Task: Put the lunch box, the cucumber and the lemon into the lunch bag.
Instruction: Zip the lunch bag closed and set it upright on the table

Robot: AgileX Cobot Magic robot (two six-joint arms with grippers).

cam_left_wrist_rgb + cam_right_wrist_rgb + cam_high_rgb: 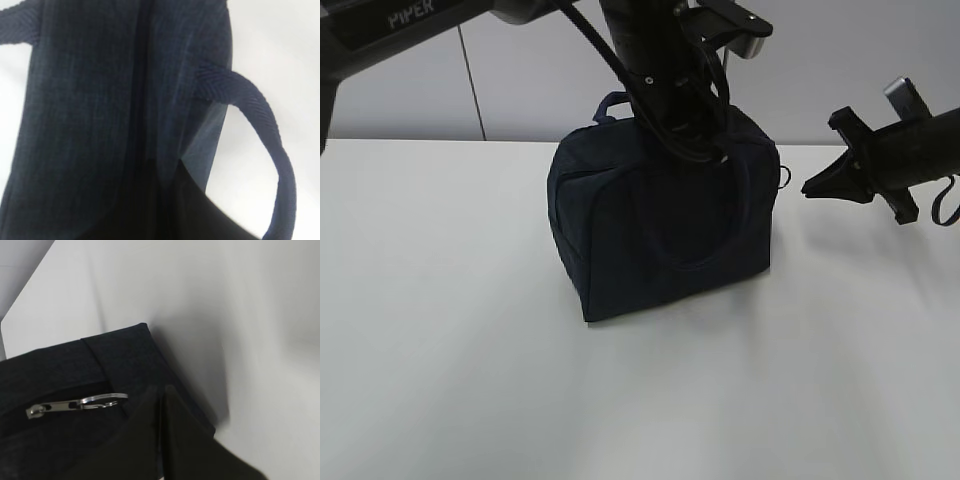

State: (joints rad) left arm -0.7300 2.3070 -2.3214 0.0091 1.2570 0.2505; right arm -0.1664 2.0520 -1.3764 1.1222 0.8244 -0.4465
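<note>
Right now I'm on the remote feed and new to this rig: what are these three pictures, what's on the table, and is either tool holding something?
It is a robot with two arms, each ending in a two-fingered tool. The wide picture looks down at a slant on the white table. The other two come from cameras on each wrist.

The only thing showing on the table is the dark navy lunch bag. No lunch box, cucumber or lemon is visible.

The left tool is down at the bag's top, shut; its camera sees only fabric and a loop handle, so what it pinches cannot be told. The right tool hangs shut and empty beside the bag, its camera showing the zip's metal ring pull.
</note>
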